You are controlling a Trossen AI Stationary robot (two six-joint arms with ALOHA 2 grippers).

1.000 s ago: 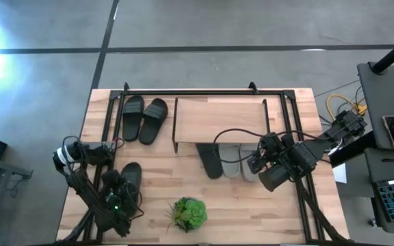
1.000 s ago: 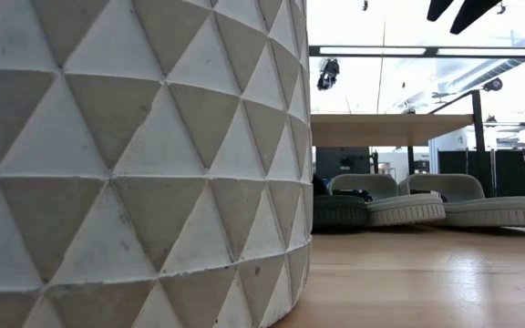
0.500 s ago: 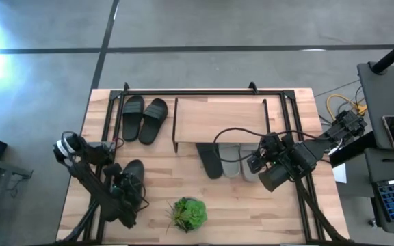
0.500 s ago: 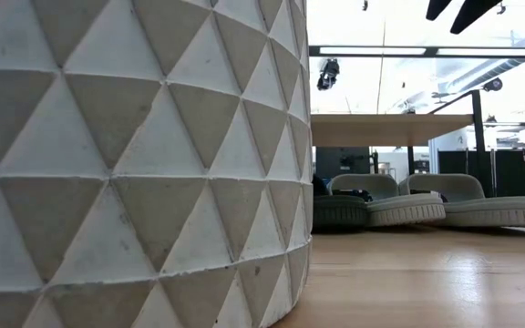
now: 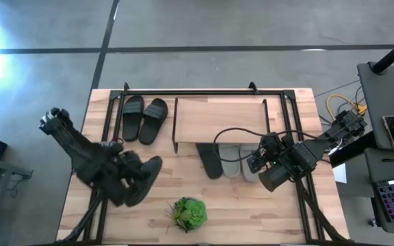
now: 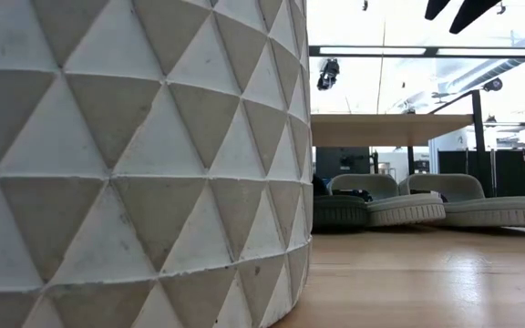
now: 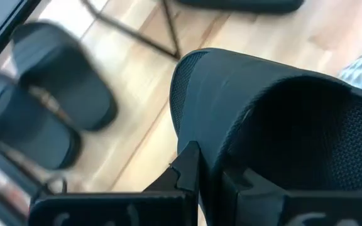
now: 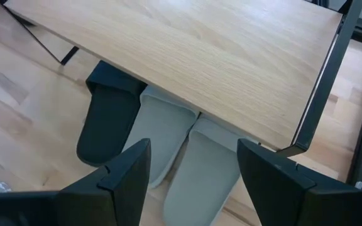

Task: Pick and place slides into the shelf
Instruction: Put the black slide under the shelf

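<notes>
Evidently the left pincer (image 5: pixel 125 179) grips a black slide (image 5: pixel 144 179) above the bench (image 5: pixel 156 225), bound for the shelf (image 5: pixel 219 117); the right pincer (image 8: pixel 192 169) hovers open and empty.

The wooden table (image 5: pixel 252 212) carried the shelf (image 5: pixel 219 116) along its far edge, a black pair (image 5: pixel 142 117) by the far left corner, and a plant (image 5: pixel 189 213) at the near edge.
</notes>
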